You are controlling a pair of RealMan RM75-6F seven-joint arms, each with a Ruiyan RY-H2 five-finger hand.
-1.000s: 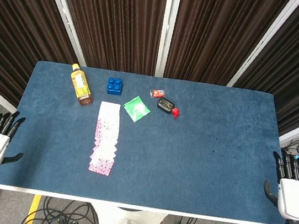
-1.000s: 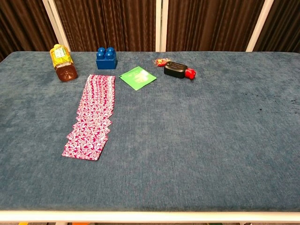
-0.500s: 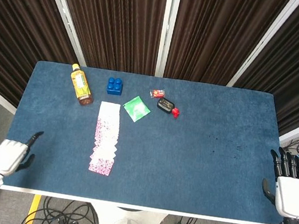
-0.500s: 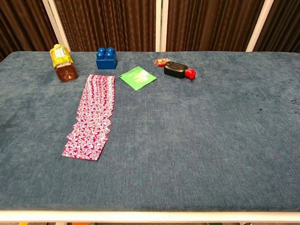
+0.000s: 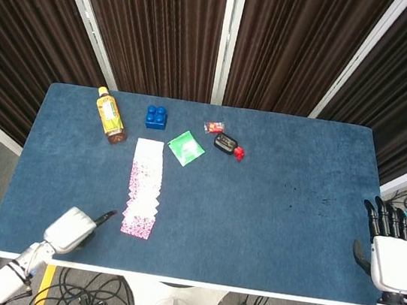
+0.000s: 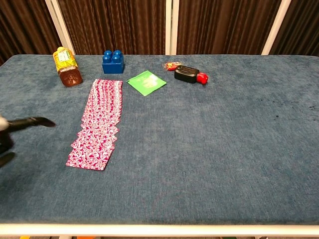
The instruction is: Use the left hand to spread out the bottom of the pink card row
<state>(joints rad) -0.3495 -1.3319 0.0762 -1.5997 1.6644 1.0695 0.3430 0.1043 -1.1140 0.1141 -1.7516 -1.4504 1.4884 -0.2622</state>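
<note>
One pink card row (image 5: pixel 144 188) is seen left of centre on the table (image 5: pixel 271 208). The left hand (image 5: pixel 75 227), lower left, holds nothing, one finger extended. The right hand (image 5: pixel 390 255), lower right, is spread, empty.

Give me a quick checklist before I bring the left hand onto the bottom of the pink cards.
1. Left hand over the table, left of the row's bottom end: ok.
2. Left hand holds nothing, a finger pointing toward the cards: ok.
3. Contact with the cards: not yet, a gap shows in both views.
4. Bottom cards already spread wider than the upper ones, still overlapping: ok to proceed.
5. Path from hand to cards free of objects; the bottle, blue block and green packet sit at the far end: ok.
6. Right hand at the table's right edge, well away: ok.
</note>
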